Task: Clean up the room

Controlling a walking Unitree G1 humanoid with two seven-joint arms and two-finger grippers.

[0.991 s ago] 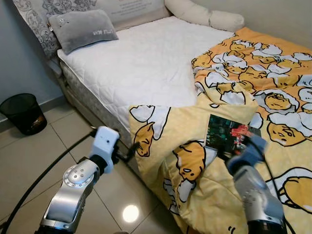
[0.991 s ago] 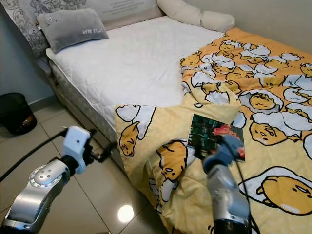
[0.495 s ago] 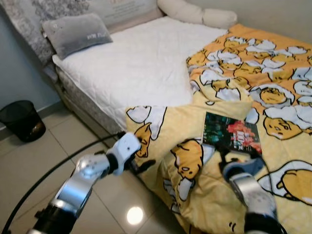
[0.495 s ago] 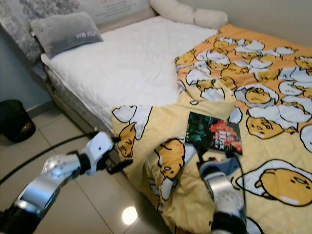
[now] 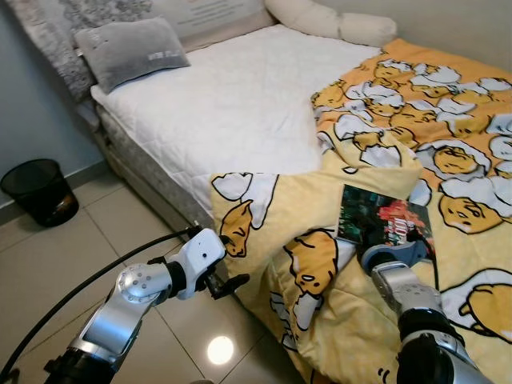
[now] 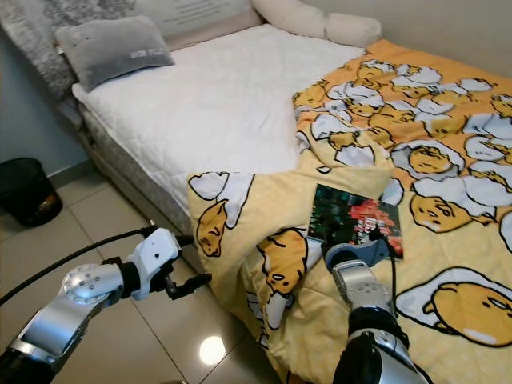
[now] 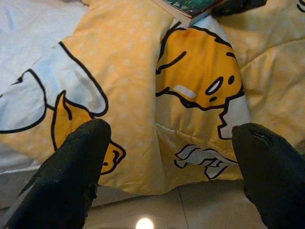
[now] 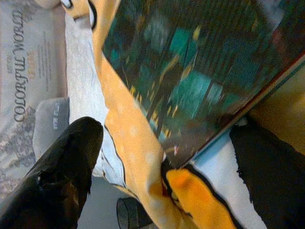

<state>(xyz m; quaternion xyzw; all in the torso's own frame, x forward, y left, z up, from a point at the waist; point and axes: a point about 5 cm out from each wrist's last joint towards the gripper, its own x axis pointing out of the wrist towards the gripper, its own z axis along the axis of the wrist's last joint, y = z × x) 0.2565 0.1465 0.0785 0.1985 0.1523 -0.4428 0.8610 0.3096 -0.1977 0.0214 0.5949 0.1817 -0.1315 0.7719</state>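
Lowered since before, right pincer (image 8: 162, 157) gapes beside one book (image 5: 382, 223).

you have the book (image 5: 382, 223) lying on the blanket (image 5: 448, 160) at the bed's (image 5: 232, 104) right, pillow (image 5: 132, 50) at its head, bin (image 5: 38, 190) on the floor far left.

The blanket (image 5: 384, 160) is yellow-orange, printed with white-and-yolk egg cartoons outlined in black. The book (image 5: 382, 222) on it has a dark green cover with red patches. The mattress (image 5: 232, 104) is quilted white, the small pillow (image 5: 132, 50) grey, the bin (image 5: 38, 190) black, the floor (image 5: 72, 256) glossy beige tile.
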